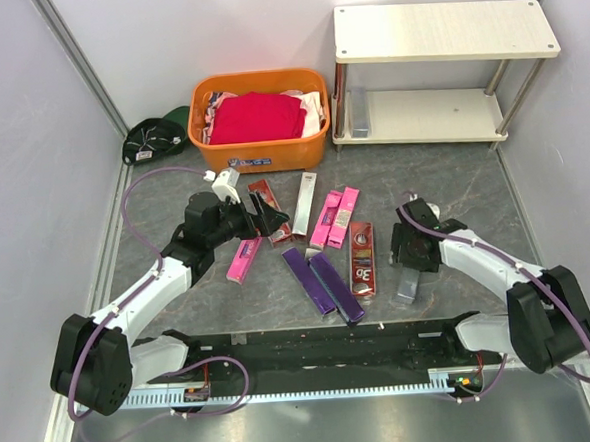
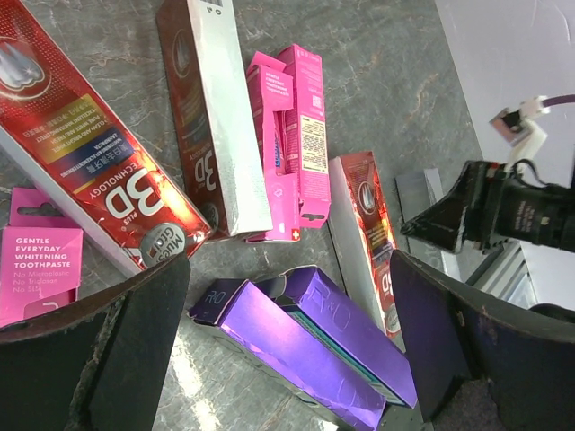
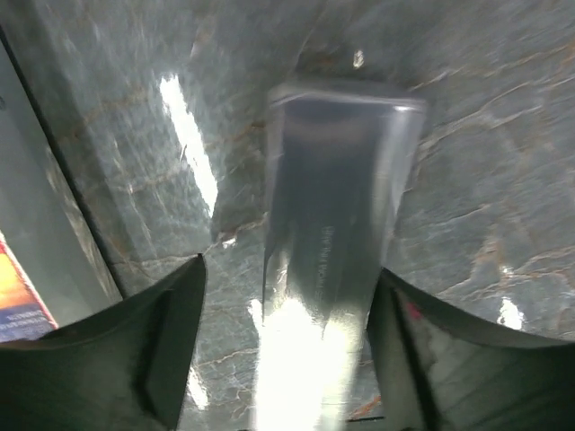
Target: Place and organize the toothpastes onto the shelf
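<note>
A silver-grey toothpaste box [image 3: 328,224] — light, hollow cardboard, probably slick-faced and easy to crush — lay flat on the marbled tabletop [image 3: 494,180] at the right, well apart from the shelf [image 1: 420,128]. Its long narrow sides, near mid-length, looked the safest place to take hold. The right tool [image 3: 287,274] straddled it, partly open, with a gap showing on one side. The left tool [image 2: 287,260] hung wide over purple boxes [image 2: 305,350], with pink boxes [image 2: 296,135] and red boxes [image 2: 90,153] beyond.
</note>
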You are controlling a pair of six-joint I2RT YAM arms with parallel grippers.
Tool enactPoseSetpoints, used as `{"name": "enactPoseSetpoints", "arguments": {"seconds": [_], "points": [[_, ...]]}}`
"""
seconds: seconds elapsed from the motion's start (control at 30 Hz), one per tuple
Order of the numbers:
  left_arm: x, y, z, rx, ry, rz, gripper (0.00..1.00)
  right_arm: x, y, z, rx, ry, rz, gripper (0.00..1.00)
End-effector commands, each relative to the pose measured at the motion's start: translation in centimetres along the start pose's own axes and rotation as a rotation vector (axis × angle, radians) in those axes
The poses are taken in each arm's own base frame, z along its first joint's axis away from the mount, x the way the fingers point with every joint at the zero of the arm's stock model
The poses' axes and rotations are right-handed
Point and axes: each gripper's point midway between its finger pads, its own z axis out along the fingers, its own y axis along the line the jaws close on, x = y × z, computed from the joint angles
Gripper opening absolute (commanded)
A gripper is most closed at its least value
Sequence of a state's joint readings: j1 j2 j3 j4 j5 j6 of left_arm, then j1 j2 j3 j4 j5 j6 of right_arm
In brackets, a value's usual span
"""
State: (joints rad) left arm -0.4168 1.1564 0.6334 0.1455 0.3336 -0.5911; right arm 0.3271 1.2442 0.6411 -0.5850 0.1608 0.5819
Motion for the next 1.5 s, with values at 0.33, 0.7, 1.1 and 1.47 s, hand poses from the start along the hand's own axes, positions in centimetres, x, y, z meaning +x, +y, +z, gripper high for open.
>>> {"name": "enactPoseSetpoints", "arguments": {"seconds": [0.33,0.7,1.1,1.47], "points": [[-2.6,-2.6,-0.1,0.077,-0.057,0.02,1.0,0.3,2.3,-0.6,-0.074,-0.034,-0.01,0.39],[-3.0,-4.6,-0.6,0.175,-0.059,0.027,1.0,-6.7,11.6,-8.7,-0.539,-0.253,-0.079,0.26],[-4.4,-13.6,-3.5,0.627,-0.016,0.036,1.0,-7.6,22.1,-21.0,-1.262,-0.277,-0.199,0.23],[-5.6,-16.1,-2.5,0.665,0.044,-0.022,0.99,-4.5,26.0,-26.2,-1.386,-0.224,-0.299,0.24]]}}
